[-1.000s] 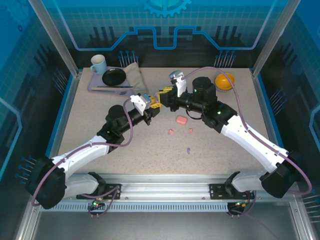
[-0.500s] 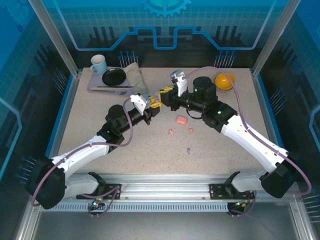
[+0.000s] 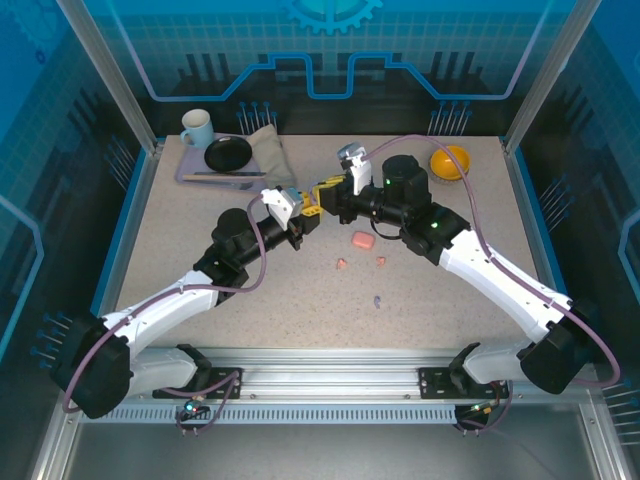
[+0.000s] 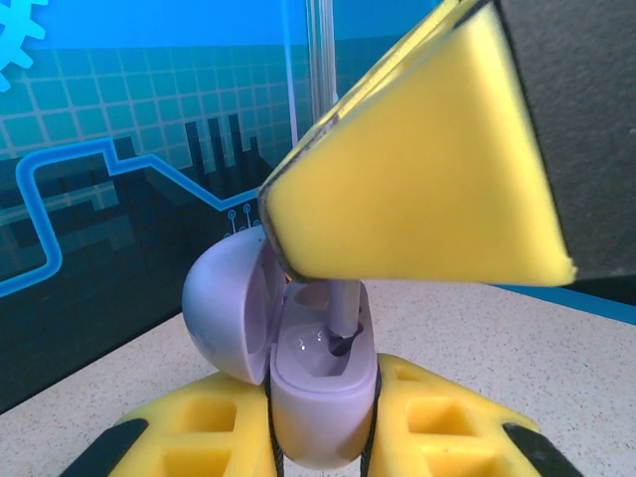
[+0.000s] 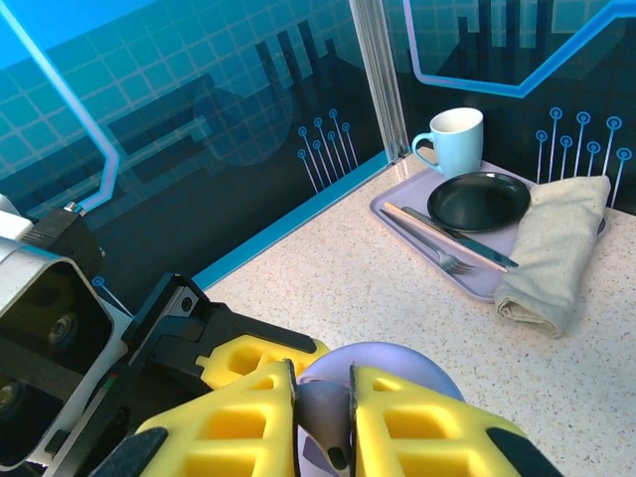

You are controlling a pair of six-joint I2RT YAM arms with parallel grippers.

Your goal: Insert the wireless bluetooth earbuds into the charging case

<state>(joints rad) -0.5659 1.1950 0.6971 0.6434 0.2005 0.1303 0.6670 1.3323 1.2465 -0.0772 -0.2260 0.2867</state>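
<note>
My left gripper (image 4: 320, 442) is shut on a pale purple charging case (image 4: 318, 397), held upright with its lid (image 4: 224, 313) swung open to the left. My right gripper (image 5: 323, 417) is shut on a pale purple earbud (image 5: 323, 409), whose stem (image 4: 343, 313) reaches down into the case's right-hand socket. In the top view the two grippers meet above the middle of the table, left (image 3: 303, 207) and right (image 3: 326, 190). A salmon-pink case (image 3: 362, 240), two pink earbuds (image 3: 342, 264) (image 3: 380, 261) and a purple earbud (image 3: 377, 300) lie on the table.
A lilac tray (image 3: 190, 175) at the back left carries a mug (image 3: 196, 128), a black plate (image 3: 228, 153), cutlery and a folded napkin (image 3: 268, 150). An orange bowl (image 3: 449, 160) sits at the back right. Blue printed walls enclose the table.
My right gripper has edged slightly left and down towards the case with the earbud in it. The left arm has held still.
</note>
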